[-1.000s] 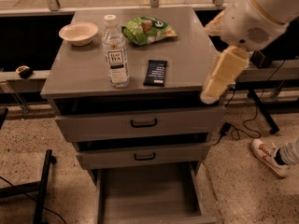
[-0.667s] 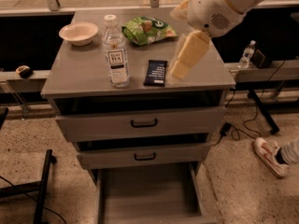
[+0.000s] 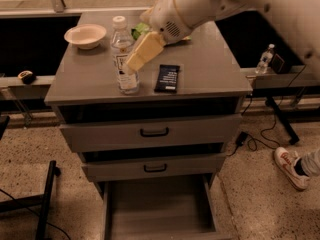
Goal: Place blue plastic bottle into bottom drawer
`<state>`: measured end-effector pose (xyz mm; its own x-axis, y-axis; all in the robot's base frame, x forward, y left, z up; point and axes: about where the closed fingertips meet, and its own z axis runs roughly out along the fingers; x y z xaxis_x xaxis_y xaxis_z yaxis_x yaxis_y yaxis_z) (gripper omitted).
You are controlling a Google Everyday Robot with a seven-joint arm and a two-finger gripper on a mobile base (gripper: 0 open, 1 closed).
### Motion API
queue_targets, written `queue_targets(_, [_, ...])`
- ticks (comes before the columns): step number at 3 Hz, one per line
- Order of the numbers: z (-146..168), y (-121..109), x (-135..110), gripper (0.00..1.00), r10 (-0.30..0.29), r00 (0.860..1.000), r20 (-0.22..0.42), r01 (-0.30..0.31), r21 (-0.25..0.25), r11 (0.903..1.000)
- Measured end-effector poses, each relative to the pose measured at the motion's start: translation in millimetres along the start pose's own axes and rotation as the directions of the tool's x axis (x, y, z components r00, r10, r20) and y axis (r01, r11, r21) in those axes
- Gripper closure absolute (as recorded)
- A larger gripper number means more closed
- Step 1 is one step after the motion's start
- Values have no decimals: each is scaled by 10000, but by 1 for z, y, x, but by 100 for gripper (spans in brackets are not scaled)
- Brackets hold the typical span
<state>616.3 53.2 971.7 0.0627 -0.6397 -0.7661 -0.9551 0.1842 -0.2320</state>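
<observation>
The blue plastic bottle (image 3: 123, 56) stands upright on the grey cabinet top (image 3: 210, 69), left of centre, with a white cap and a white label. My gripper (image 3: 136, 58) reaches in from the upper right and its yellowish fingers overlap the bottle's right side at label height. The bottom drawer (image 3: 160, 209) is pulled out at the foot of the cabinet, plain grey inside with nothing in it.
A white bowl (image 3: 85, 35) sits at the back left of the top, a green bag (image 3: 142, 30) behind my arm, a dark flat packet (image 3: 167, 77) right of the bottle. Two upper drawers with black handles (image 3: 154, 132) are closed. A shoe (image 3: 288, 167) and a small bottle (image 3: 264, 59) are at right.
My arm has swung from the right of the cabinet leftwards across the top, and the gripper now reaches the bottle. The bottle has not moved.
</observation>
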Motion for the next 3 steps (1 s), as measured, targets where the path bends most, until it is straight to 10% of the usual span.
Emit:
queue_targets(1, [31, -7, -8, 5, 703, 9947, 755, -667, -492, 9966])
queue_targets(3, [59, -4, -17, 47, 1705, 9654, 1975, -1388, -1648, 9765])
